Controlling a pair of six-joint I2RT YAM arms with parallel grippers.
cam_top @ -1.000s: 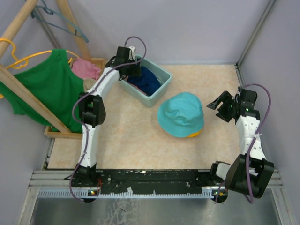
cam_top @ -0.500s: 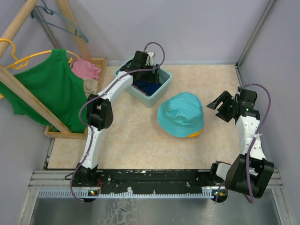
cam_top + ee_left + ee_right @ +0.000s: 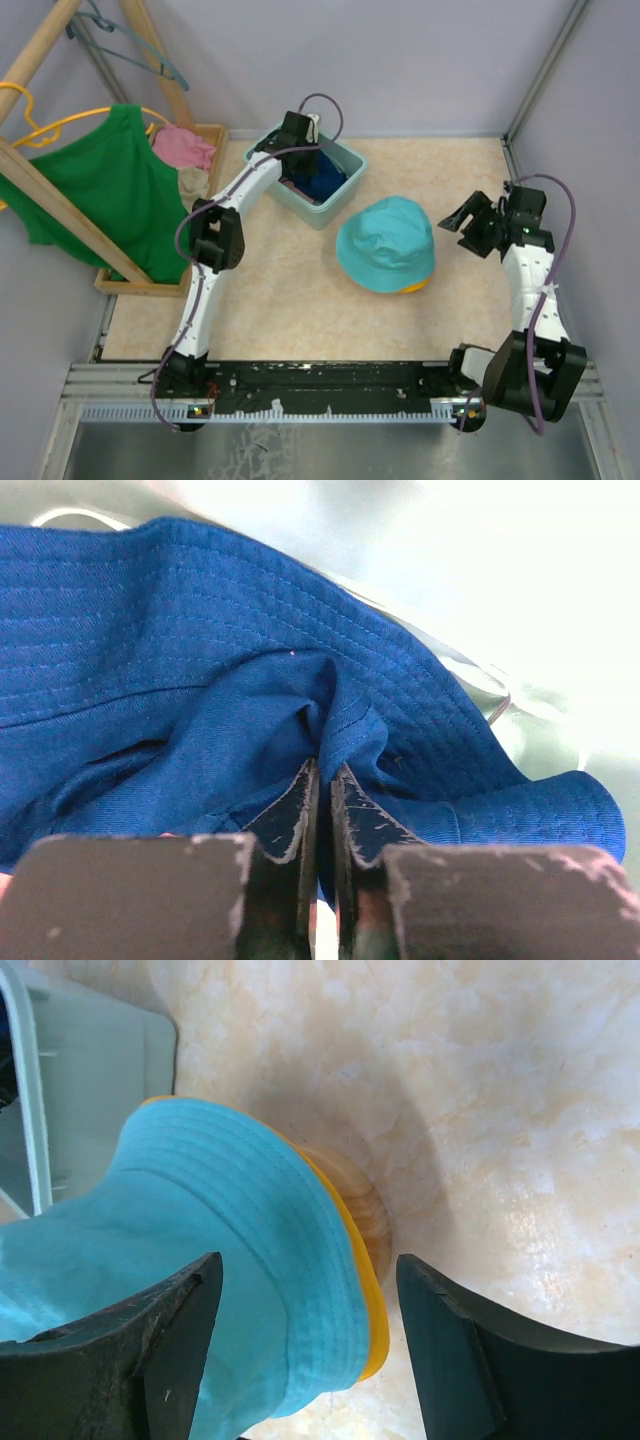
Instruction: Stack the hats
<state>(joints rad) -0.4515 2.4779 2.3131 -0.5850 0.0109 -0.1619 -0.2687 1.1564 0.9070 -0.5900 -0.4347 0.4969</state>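
Right of mid-bench: teal hat, crown up, soft and slightly dented, round stitched brim drooping all round. Stacked directly over the orange-yellow hat and covering nearly all of it. Only a thin curved strip of yellow brim peeking out at the near-right edge, raised off the bench on a round wooden stand. Close to those two, just behind and to the left: navy blue hat, crumpled inside the pale teal bin. Rows of brim stitching showing, brim curled up against the bin wall. One fold of its fabric pinched between the pressed-together left fingers.
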